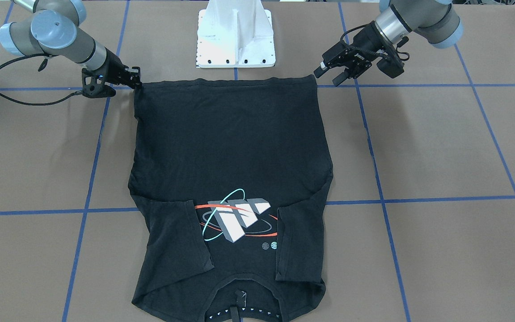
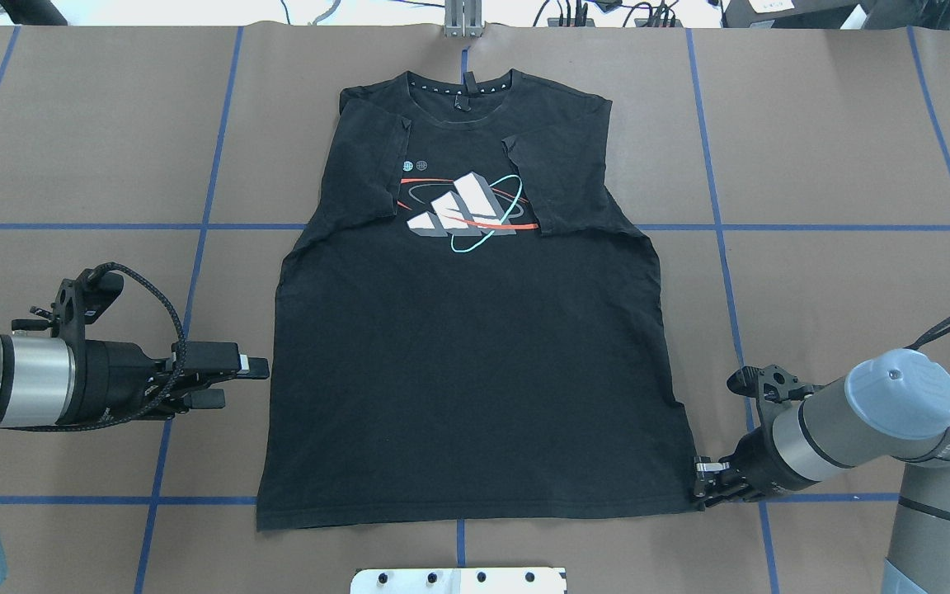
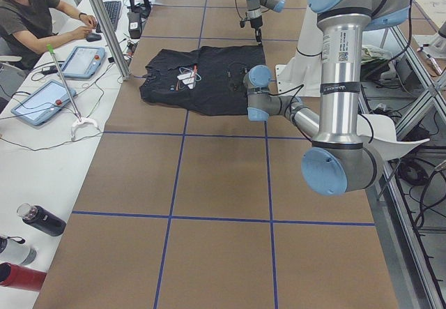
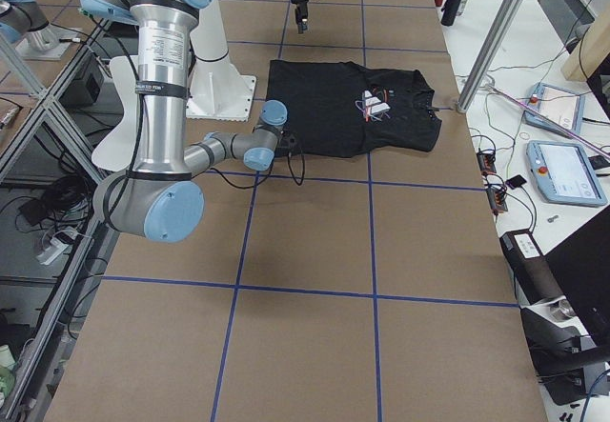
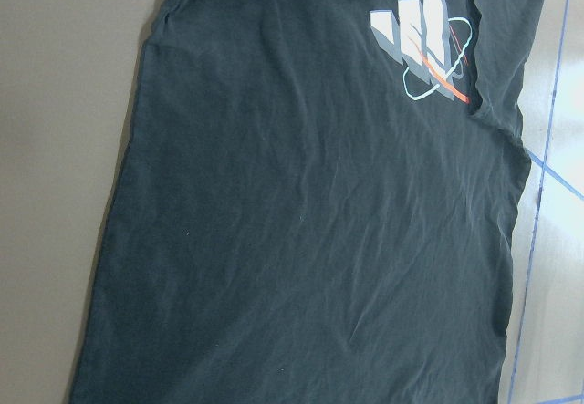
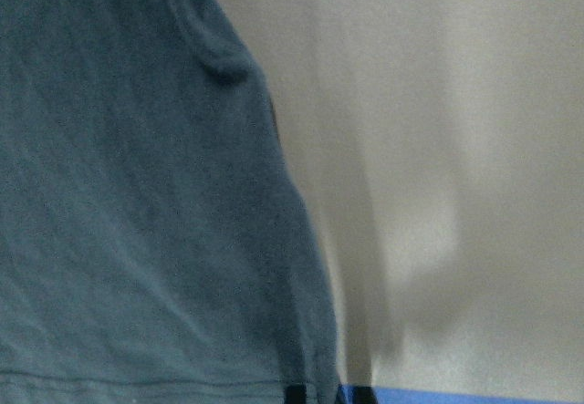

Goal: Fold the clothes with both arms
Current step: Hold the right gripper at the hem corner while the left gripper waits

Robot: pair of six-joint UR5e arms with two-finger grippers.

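Table [image 2: 813, 165]: brown covering, blue tape grid [image 2: 203, 225], white base plate [image 1: 236, 44] at robot side. Operator [image 3: 28, 16] seated at side bench with tablets [image 3: 42, 102].

T-shirt [image 2: 467, 371]: black, flat at table centre, logo [image 2: 463, 213] up, collar away from robot, both sleeves folded inward, light wrinkles.

Left gripper [image 2: 242, 384]: jaws parted, just beside shirt edge, not touching.

Right gripper [image 2: 702, 485]: closing on hem corner.

The T-shirt [image 2: 467, 371] is soft, matt black cotton, faintly creased; its logo [image 2: 465, 216] is smooth print. Dull brown paper covers the table [image 2: 838, 148], crossed by blue tape [image 2: 813, 227]. My left gripper [image 2: 242, 385] and right gripper [image 2: 699, 487] look matt black plastic
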